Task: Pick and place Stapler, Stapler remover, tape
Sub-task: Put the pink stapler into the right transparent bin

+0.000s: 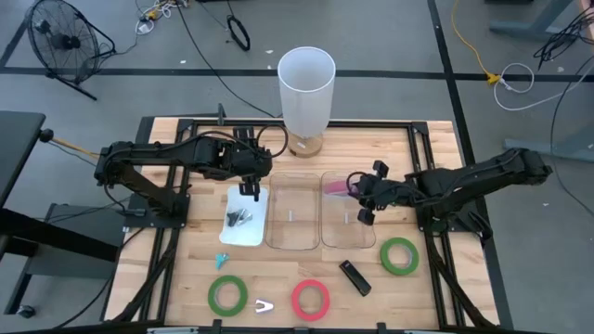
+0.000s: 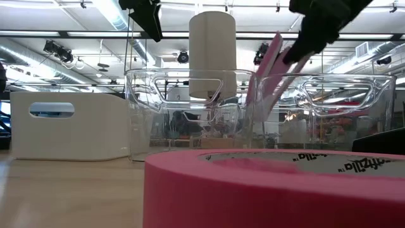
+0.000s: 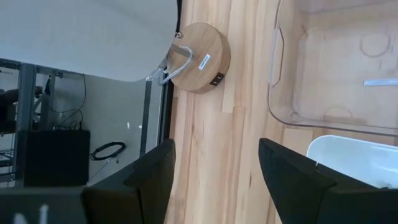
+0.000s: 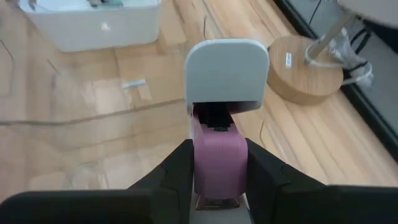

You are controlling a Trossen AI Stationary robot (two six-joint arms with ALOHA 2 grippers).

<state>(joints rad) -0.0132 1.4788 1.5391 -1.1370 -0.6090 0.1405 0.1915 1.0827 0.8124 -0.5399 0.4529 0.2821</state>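
Pink stapler is clamped btwn the fingers of the right gripper, held tilted over the far end of the right clear bin; low view shows it leaning down past the bin's rim, can't tell if it touches the floor of the bin. Right wrist view: pink body w/ grey-white end, fingers tight on both sides.

Right clear bin otherwise looks bare. Left clear bin, just beside it, shows nothing inside. White tray left of that holds a few small dark/metal items, too small to name.

Left gripper hangs over the far end of the white tray, fingers wide apart, holding nothing; its wrist view looks past them at bare wood, a round wooden lamp base and the corner of the left clear bin.

Tape: green roll on the counter right of the right bin; another green roll near-left; red-pink roll near-centre, filling the low view's foreground. Small silver staple remover lies btwn the near green and red-pink rolls. Black stapler-like block sits btwn red-pink roll and right green roll. Small teal item near the tray's near end.

White lamp shade stands at the counter's far edge, centre.
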